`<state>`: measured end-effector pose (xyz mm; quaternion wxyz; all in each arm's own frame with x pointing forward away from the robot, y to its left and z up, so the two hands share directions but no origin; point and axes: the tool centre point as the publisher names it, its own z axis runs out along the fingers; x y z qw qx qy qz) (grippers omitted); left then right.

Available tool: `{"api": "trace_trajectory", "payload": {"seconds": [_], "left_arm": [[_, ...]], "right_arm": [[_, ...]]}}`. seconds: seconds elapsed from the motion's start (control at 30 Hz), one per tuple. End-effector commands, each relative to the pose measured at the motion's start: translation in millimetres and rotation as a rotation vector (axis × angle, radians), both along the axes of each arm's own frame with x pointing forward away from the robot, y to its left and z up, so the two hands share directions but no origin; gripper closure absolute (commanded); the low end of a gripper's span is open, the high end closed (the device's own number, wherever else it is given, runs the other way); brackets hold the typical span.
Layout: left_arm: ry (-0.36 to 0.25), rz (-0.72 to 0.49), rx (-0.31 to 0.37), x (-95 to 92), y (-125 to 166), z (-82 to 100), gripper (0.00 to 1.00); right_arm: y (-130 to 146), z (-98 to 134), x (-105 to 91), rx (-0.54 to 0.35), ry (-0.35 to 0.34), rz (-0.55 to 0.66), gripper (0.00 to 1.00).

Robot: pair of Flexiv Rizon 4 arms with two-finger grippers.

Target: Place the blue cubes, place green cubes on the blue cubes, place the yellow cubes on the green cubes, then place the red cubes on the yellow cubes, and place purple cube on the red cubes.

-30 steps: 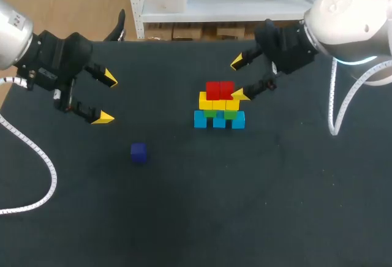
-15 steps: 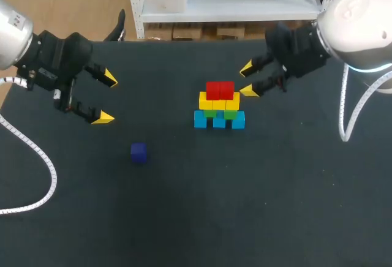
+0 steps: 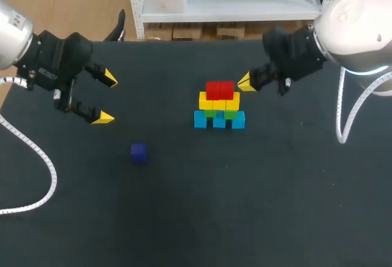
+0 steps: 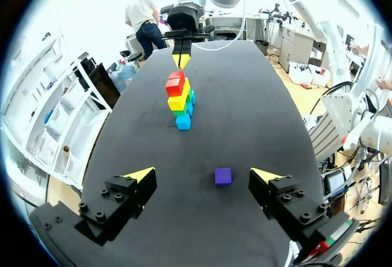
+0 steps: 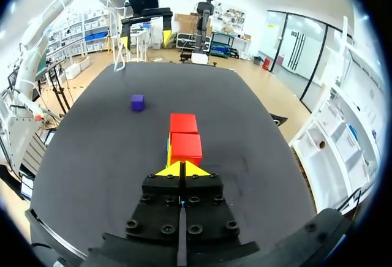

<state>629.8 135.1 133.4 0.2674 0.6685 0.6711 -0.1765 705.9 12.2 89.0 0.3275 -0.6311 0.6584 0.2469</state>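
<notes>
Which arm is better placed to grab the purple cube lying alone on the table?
Left, probably. The purple cube lies just ahead of the open left gripper, as the left wrist view shows. The right gripper is shut and sits on the far side of the stack, farther off.

1. A dark, matte black worktop (image 3: 202, 206) carries everything.
2. Three light blue cubes (image 3: 218, 120) rest directly on it in a short row near the middle, as the bottom layer of a stack.
3. A single purple cube (image 3: 139, 152) lies flat on the worktop by itself, well apart from the row, toward the left arm's side and nearer the front.
</notes>
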Motion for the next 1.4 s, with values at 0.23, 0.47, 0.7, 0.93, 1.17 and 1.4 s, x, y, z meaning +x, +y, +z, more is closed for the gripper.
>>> {"api": "trace_trajectory", "payload": {"seconds": [0.23,0.47,0.7,0.93,1.17,1.4], "left_arm": [[-0.004,-0.003,-0.005,-0.6,1.7,-0.7,0.0],[-0.004,-0.003,-0.005,-0.6,1.7,-0.7,0.0],[-0.004,-0.003,-0.005,-0.6,1.7,-0.7,0.0],[-0.004,-0.003,-0.005,-0.6,1.7,-0.7,0.0],[-0.004,-0.003,-0.005,-0.6,1.7,-0.7,0.0],[-0.004,-0.003,-0.005,-0.6,1.7,-0.7,0.0]], "right_arm": [[3.5,-7.5,7.1,0.007,0.016,0.021,1.0],[7.2,-7.0,10.5,0.002,0.017,0.037,1.0],[7.0,-6.7,10.9,0.001,0.018,0.035,1.0],[8.1,-7.0,10.8,0.002,0.022,0.038,1.0],[8.6,-7.3,11.3,0.003,0.022,0.039,1.0],[4.2,-5.9,9.9,0.001,0.021,0.022,1.0]]}}
